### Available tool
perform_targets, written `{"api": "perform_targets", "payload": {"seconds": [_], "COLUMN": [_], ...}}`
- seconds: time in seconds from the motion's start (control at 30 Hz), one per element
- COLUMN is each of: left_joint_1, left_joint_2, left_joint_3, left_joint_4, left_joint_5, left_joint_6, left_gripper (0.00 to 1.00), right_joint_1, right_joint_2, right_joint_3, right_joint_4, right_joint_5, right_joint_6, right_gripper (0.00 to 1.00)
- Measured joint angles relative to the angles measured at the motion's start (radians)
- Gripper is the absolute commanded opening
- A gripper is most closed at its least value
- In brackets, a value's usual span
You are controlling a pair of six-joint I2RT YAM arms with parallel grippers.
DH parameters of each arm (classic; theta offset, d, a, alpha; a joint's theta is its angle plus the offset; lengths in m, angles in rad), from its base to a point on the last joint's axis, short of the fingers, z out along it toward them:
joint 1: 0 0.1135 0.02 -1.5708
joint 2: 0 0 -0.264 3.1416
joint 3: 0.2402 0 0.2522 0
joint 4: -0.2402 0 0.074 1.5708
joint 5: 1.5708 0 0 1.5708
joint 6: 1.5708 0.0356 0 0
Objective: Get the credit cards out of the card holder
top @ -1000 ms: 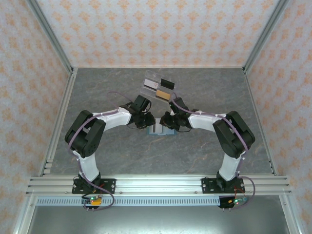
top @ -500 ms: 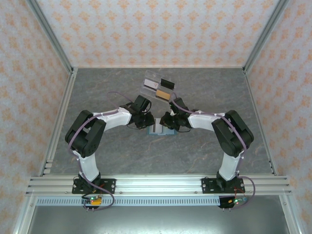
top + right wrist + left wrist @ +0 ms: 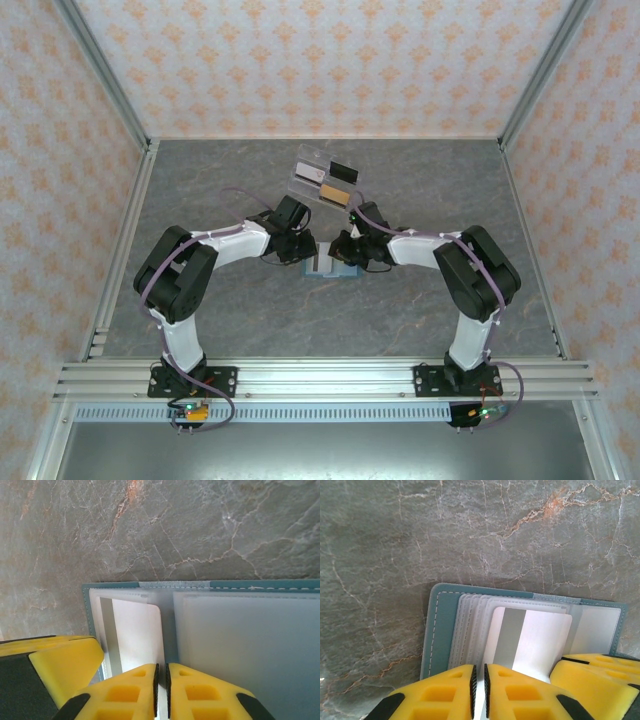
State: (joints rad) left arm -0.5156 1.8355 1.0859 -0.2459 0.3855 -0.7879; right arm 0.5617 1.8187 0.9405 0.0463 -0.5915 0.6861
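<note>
The card holder (image 3: 322, 268) lies open on the grey marbled worktop (image 3: 450, 180), and both arms reach in over it from either side. The left gripper (image 3: 304, 254) is at its left edge and the right gripper (image 3: 346, 253) at its right.

From the left wrist, the card holder (image 3: 442, 625) shows its teal cover, a fan of clear sleeves and a white card (image 3: 535, 640) with a grey stripe. The left gripper (image 3: 479, 682) is over the holder's left part, its yellow fingers drawn together to a thin slit; I cannot tell whether a sleeve is pinched.

From the right wrist, the right gripper (image 3: 161, 682) is likewise closed to a slit, just beside that white card (image 3: 137, 635).

Beyond the holder, well apart, a clear plastic piece (image 3: 322, 180) lies with cards on it.
</note>
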Motion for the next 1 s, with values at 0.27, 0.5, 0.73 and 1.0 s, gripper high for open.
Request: {"api": "perform_targets", "payload": {"seconds": [0.27, 0.5, 0.73, 1.0], "left_joint_1": [0.0, 0.0, 0.0, -0.015], "left_joint_2": [0.0, 0.0, -0.002, -0.006], "left_joint_3": [0.0, 0.011, 0.024, 0.048], "left_joint_4": [0.0, -0.008, -0.018, -0.011], "left_joint_5": [0.0, 0.0, 0.011, 0.054], "left_joint_6": [0.0, 0.001, 0.004, 0.004], "left_gripper": [0.22, 0.28, 0.24, 0.16], "right_joint_1": [-0.015, -0.044, -0.052, -0.052], "right_joint_2": [-0.002, -0.035, -0.038, -0.038], "right_joint_3": [-0.025, -0.069, -0.078, -0.079], "right_joint_4": [0.038, 0.053, 0.056, 0.061], "right_joint_5": [-0.011, -0.008, -0.008, -0.011], "right_joint_6": [-0.006, -0.006, -0.006, -0.006], "right_gripper": [0.01, 0.0, 0.01, 0.02]}}
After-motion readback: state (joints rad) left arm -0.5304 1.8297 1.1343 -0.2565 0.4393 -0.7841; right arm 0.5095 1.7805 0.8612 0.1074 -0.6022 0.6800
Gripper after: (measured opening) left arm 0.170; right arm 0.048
